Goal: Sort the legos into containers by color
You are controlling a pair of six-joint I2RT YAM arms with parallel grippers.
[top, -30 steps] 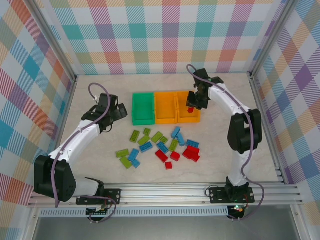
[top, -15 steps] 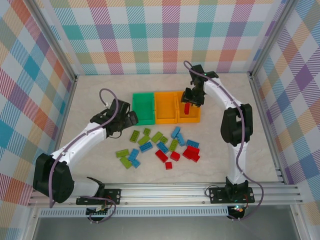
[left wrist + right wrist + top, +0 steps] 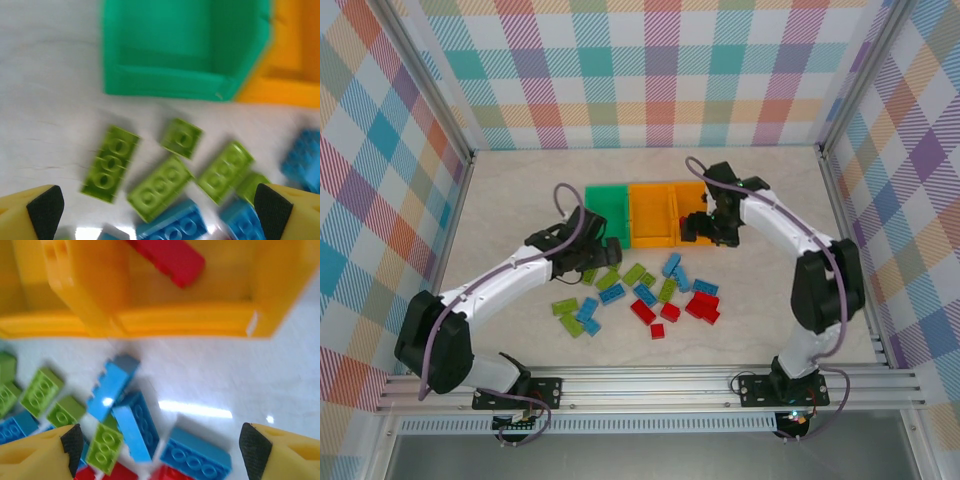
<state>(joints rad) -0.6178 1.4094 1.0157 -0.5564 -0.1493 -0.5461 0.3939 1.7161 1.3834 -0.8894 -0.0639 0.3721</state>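
**Plastic bricks mostly loose, one red in an orange bin**

Three small open bins stand in a row, touching side by side, at the far middle of the pale table [image 3: 520, 190]: one green bin [image 3: 607, 205] on the left, a middle orange bin [image 3: 650, 210] and a right orange bin [image 3: 692, 198].

Just in front of them lies a scatter of small studded bricks. I count roughly eight lime bricks [image 3: 634, 272], seven blue bricks [image 3: 645, 294] and five red bricks [image 3: 700, 304]. The lime ones lie mostly to the left, the red ones at the near right, and the blue ones among both. Some are long with two rows of studs, others short and squarish. A blue one leans tilted against its neighbours.

One more red brick [image 3: 170, 257] lies inside the right orange bin. The green bin looks bare inside in the left wrist view.

The left gripper [image 3: 159, 212] hovers over the lime bricks near the green bin's front wall, its fingers spread wide and holding nothing. The right gripper [image 3: 161, 444] hangs at the front edge of the right orange bin, its fingers also apart and holding nothing.
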